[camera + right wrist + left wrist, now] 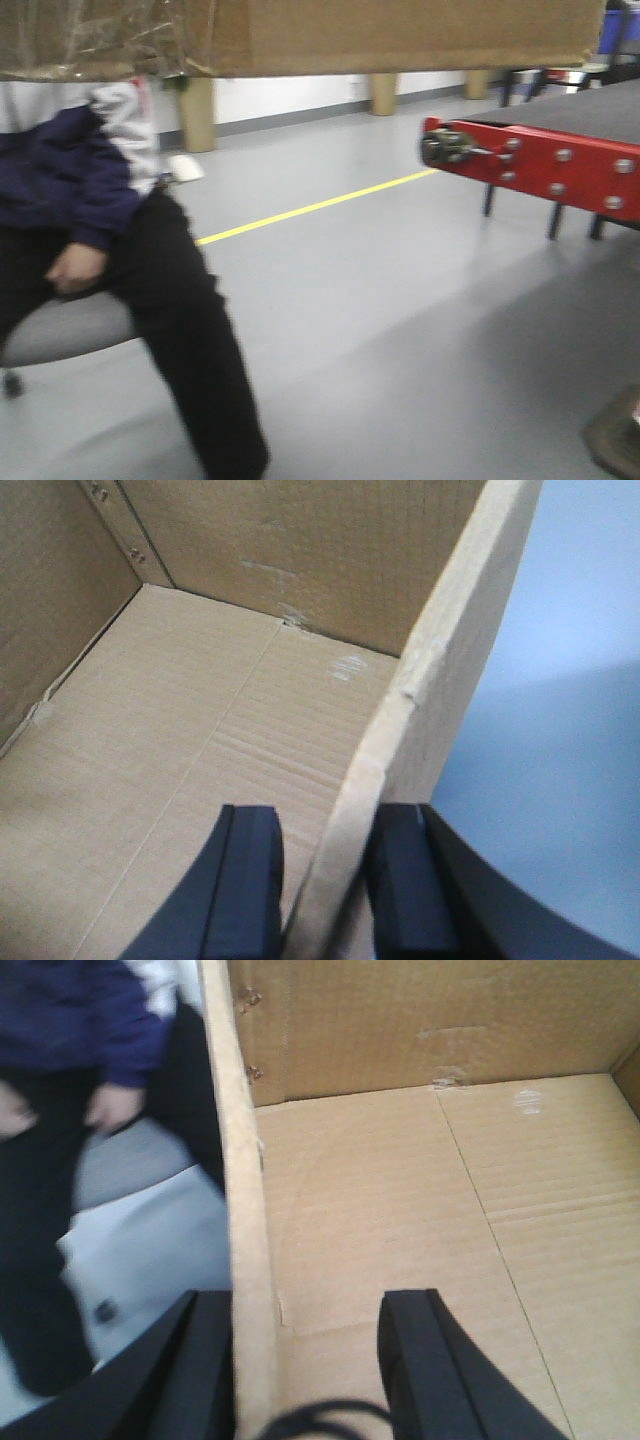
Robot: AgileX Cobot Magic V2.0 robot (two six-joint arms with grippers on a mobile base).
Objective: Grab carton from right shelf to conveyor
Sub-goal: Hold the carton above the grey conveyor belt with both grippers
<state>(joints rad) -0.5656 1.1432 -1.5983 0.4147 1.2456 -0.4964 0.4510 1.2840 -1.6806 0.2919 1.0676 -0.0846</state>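
Up at 12 o'clock in the front view, the carton (400, 35) fills the whole top edge. It's hanging clear of the floor (400, 330), with crinkly clear tape on its lower seam toward 10 o'clock. Over at 3 o'clock there's the conveyor (560, 165), with its red edge strip and bolts facing the camera and the dark belt behind it. The carton isn't resting on it.

From the left wrist cam, the left gripper (305, 1300) straddles 1 side wall of the carton. 1 of its fingers (200, 1360) is outside at 7 o'clock, snug against the cardboard. The other is inside at 5 o'clock, with a strip of the box bottom showing between it and the wall, so honestly can't tell if it's actually clamped.

The right gripper (325, 815) is on the opposite wall, 1 black finger inside at 7 o'clock and 1 outside at 5 o'clock. The wall edge is pinched between them, so that one looks clenched on the carton.

Also a person (80, 180) in a navy jacket and black trousers sits on a grey chair (60, 335) at 8 o'clock. A yellow line (310, 208) runs across the floor from near them toward the conveyor. Everything's a bit blurry.
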